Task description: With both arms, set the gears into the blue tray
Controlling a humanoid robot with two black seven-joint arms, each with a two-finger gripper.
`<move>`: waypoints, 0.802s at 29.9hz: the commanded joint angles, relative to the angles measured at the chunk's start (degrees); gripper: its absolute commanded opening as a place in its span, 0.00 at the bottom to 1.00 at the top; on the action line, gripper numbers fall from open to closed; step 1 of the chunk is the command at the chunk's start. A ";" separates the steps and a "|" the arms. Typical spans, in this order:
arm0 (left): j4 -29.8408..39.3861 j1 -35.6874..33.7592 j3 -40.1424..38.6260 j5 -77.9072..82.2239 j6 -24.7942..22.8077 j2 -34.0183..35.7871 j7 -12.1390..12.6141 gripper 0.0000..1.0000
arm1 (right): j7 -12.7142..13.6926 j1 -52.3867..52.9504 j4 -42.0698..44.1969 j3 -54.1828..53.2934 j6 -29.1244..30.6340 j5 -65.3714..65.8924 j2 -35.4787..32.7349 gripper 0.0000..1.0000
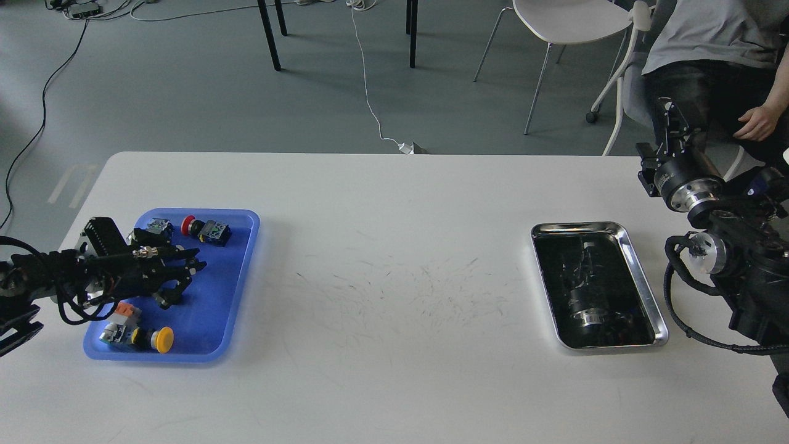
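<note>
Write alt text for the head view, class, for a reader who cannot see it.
The left gripper hangs over a blue tray that holds push-button switches with red and yellow caps, at the left of a white table. A steel tray lies at the right, near the right arm.

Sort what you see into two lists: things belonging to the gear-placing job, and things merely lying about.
Job:
blue tray
left gripper
right gripper

Lying about:
red-capped switch
yellow-capped switch
steel tray
white chair
</note>
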State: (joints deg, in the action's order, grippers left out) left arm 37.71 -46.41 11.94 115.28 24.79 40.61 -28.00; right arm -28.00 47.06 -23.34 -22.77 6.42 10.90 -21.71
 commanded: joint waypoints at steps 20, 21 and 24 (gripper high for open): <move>-0.62 0.09 -0.78 -2.51 0.00 0.44 0.00 0.43 | 0.00 -0.13 0.05 0.00 -0.01 0.00 0.00 0.95; -0.54 -0.17 -0.87 -3.91 0.00 0.44 0.00 0.45 | 0.00 -0.13 -0.03 0.00 -0.01 0.00 0.00 0.95; -0.80 -0.52 -0.43 -12.50 0.00 0.79 0.00 0.50 | 0.00 -0.22 -0.03 0.00 -0.01 0.00 -0.09 0.95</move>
State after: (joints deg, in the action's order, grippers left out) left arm 37.11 -46.60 11.22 109.81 24.77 41.10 -28.00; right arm -28.00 46.92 -23.36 -22.76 6.41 10.90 -21.71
